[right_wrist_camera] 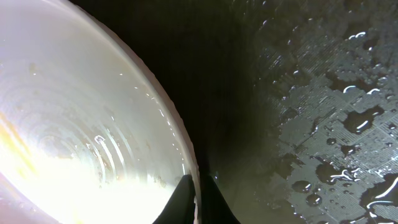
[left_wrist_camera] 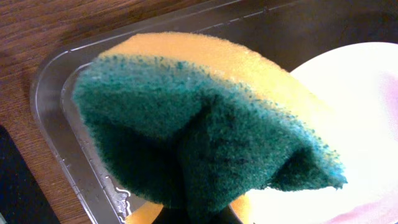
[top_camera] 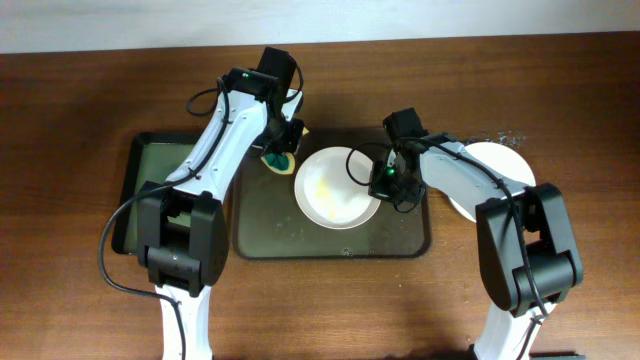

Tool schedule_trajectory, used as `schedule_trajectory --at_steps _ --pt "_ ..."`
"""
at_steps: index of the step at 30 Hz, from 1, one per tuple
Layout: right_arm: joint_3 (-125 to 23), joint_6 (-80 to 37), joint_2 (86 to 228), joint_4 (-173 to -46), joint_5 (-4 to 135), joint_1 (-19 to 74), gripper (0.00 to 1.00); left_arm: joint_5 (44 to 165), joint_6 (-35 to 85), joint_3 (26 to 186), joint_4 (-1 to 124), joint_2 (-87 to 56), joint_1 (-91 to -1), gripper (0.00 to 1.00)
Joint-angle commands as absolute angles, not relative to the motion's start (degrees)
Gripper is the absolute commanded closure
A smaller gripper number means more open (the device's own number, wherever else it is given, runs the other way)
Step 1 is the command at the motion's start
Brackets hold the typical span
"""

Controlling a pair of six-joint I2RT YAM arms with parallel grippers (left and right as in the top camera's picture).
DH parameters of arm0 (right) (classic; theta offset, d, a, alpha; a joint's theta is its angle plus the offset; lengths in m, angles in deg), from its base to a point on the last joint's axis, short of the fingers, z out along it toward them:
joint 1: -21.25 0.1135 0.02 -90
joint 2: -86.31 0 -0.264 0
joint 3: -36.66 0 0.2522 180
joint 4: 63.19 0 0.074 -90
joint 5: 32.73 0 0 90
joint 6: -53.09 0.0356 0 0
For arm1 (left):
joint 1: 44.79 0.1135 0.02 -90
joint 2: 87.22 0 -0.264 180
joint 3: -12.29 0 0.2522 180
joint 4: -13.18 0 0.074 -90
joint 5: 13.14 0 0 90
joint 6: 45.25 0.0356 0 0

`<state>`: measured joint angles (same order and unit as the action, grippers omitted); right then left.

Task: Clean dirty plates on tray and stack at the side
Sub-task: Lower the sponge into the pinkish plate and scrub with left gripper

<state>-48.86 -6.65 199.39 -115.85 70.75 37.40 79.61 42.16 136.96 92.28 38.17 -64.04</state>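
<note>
A white plate (top_camera: 335, 190) with a yellowish smear lies on the dark tray (top_camera: 330, 243). My right gripper (top_camera: 385, 180) is shut on this plate's right rim; in the right wrist view its fingers (right_wrist_camera: 198, 193) pinch the edge of the plate (right_wrist_camera: 74, 124) over the wet tray (right_wrist_camera: 323, 124). My left gripper (top_camera: 280, 158) is shut on a green-and-yellow sponge (left_wrist_camera: 205, 124), held over the tray's back left corner (left_wrist_camera: 62, 124), beside the plate (left_wrist_camera: 360, 124). Another white plate (top_camera: 500, 165) lies on the table right of the tray, partly hidden by my right arm. I cannot tell whether it is a stack.
A narrower black tray with a green inside (top_camera: 150, 190) lies left of the dark tray, under my left arm. Water drops cover the dark tray's floor. The wooden table (top_camera: 60, 150) runs to a pale wall at the back.
</note>
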Motion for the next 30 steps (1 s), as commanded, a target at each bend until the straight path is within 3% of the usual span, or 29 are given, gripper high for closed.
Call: schedule_trajectory --at_steps 1,12,17,25,30 --pt "-45.9 -5.9 202.1 -116.5 69.6 37.8 0.96 81.0 42.6 138.4 92.2 38.5 -64.3 1.0" --pt "-45.9 -6.0 202.1 -116.3 70.2 37.8 0.96 89.1 42.6 130.8 85.8 38.5 -66.6 1.0" --pt "-45.8 -10.6 202.1 -115.0 83.9 36.1 0.96 89.2 42.6 130.1 85.5 38.5 -68.5 1.0" --pt "-45.8 -10.5 202.1 -114.6 84.1 36.2 0.96 89.5 36.4 120.3 80.1 38.6 -69.3 1.0" --pt "-45.8 -10.5 202.1 -114.2 84.1 36.2 0.96 90.4 40.0 118.1 85.8 38.6 -73.8 1.0"
